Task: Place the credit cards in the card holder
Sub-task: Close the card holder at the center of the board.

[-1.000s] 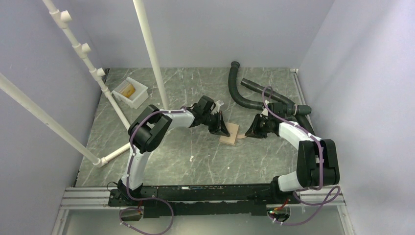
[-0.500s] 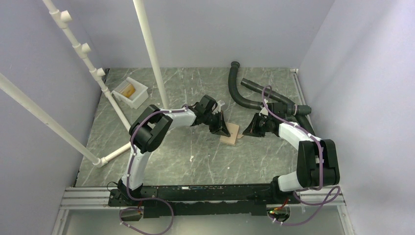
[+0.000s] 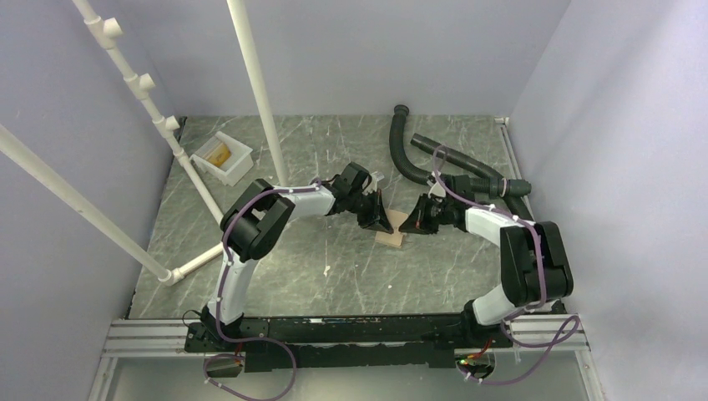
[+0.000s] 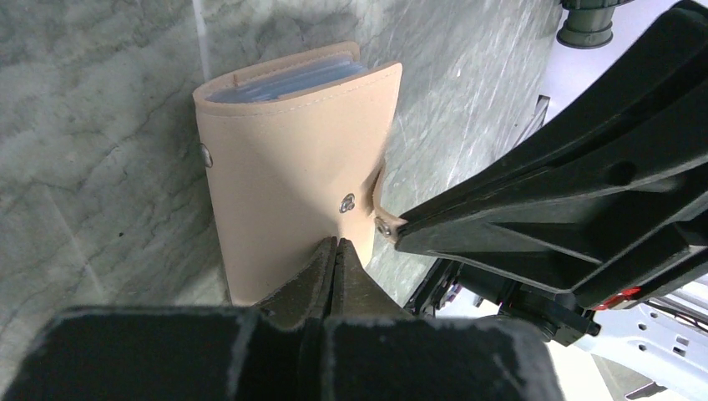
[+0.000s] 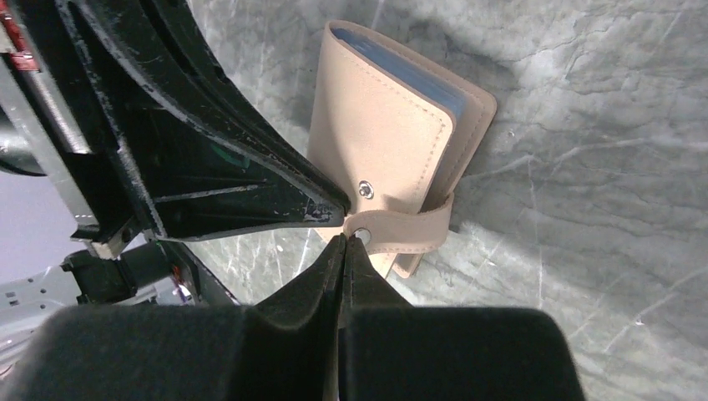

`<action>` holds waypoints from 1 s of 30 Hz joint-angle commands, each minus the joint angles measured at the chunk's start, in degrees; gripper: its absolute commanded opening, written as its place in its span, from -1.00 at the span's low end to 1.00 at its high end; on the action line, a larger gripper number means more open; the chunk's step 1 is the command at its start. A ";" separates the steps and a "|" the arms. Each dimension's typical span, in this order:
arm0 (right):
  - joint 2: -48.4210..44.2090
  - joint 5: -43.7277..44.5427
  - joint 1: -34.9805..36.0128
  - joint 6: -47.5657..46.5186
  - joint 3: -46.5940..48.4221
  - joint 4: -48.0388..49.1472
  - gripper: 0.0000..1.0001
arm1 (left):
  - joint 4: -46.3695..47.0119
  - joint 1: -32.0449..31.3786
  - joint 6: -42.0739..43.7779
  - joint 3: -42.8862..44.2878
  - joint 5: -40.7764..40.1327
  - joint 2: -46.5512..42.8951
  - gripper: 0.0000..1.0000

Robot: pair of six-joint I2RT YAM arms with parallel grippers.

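Note:
The tan card holder lies folded on the marble table, its pale blue inner pockets showing at the open edge. My left gripper is shut, with its tips resting on the holder's cover near a snap stud. My right gripper is shut, with its tips at the snap end of the tab, which wraps over from the holder's far edge. The two grippers face each other, almost touching. No loose credit card shows on the table.
A white open tray with a golden-brown item stands at the back left. Dark corrugated hoses lie behind the right arm. White pipes cross the left side.
My right gripper has moved left to the card holder's tab, close against the left gripper. The left gripper and the holder have stayed in place.

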 commanded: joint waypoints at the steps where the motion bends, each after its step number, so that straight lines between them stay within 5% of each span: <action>1: 1.63 -0.79 0.88 0.42 2.88 2.41 -1.00 | -3.63 -1.81 1.60 -1.23 -5.73 1.21 -1.00; 30: 8.69 6.62 3.57 -0.21 7.85 -3.41 -1.00 | -4.41 -1.84 2.74 -1.19 -5.66 0.88 -1.00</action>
